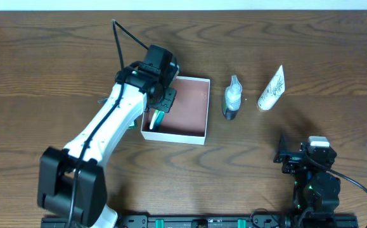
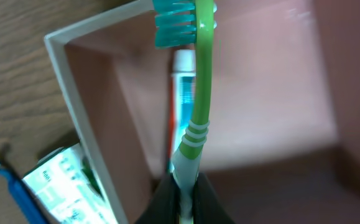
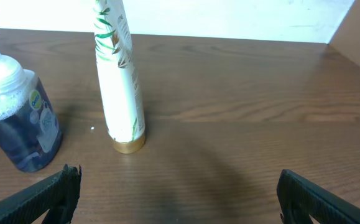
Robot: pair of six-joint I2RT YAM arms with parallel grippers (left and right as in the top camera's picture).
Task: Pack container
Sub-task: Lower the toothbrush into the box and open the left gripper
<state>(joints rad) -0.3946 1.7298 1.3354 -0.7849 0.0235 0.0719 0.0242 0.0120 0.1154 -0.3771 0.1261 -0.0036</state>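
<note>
The container (image 1: 173, 137), a shallow white-walled box with a reddish-brown inside, sits at the table's middle. My left gripper (image 1: 160, 114) hovers over its left part, shut on a green toothbrush (image 2: 199, 93) with teal bristles that points into the box. In the left wrist view the fingers (image 2: 184, 186) clamp the handle, with the box wall (image 2: 80, 112) to the left. A blue-and-white toothpaste tube (image 2: 181, 93) lies inside the box under the brush. My right gripper (image 1: 291, 152) is open and empty at the front right, and the right wrist view (image 3: 176, 193) shows bare table between its fingers.
A blue pump bottle (image 1: 232, 98) (image 3: 24, 118) and a white tube with a gold cap (image 1: 272, 88) (image 3: 117, 81) stand right of the box. A white-green packet (image 2: 61, 180) and a blue item (image 2: 12, 180) lie just outside the box's left wall.
</note>
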